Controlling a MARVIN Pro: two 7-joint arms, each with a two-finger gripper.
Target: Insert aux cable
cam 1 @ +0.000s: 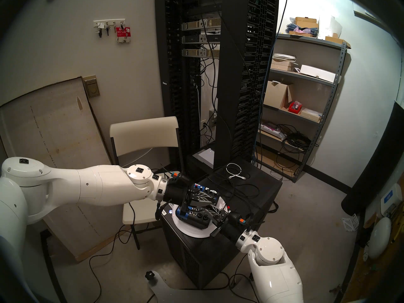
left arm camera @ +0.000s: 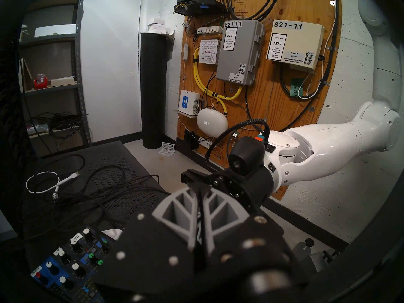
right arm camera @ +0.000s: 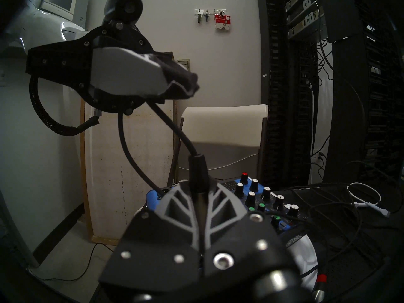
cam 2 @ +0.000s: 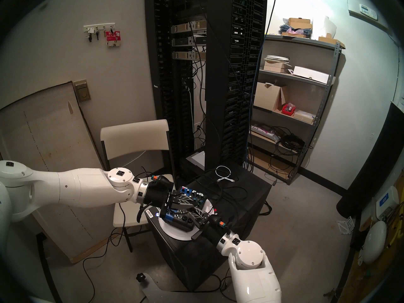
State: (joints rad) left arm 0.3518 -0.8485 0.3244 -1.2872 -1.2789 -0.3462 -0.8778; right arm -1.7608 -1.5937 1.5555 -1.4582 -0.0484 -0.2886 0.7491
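A small blue audio mixer (cam 1: pixel 196 219) with black knobs sits on a white round plate (cam 1: pixel 196 234) on top of a black computer tower (cam 1: pixel 258 186). The aux cable's dark plug (right arm camera: pixel 197 175) stands between my right gripper's shut fingers, just above the mixer (right arm camera: pixel 262 197). Its silver pin is hidden. The thin black cable (right arm camera: pixel 172 127) runs up from the plug into my left gripper (right arm camera: pixel 185 81), which is shut on it. In the head view, my left gripper (cam 1: pixel 215 200) is over the mixer and my right gripper (cam 1: pixel 207 209) is at its right side.
A white coiled cable (cam 1: pixel 235 171) and loose black cables lie on the tower behind the mixer. A plug with a red ring (right arm camera: pixel 321 278) lies by the plate. A folding chair (cam 1: pixel 144 134) stands to the left and server racks (cam 1: pixel 225 77) behind.
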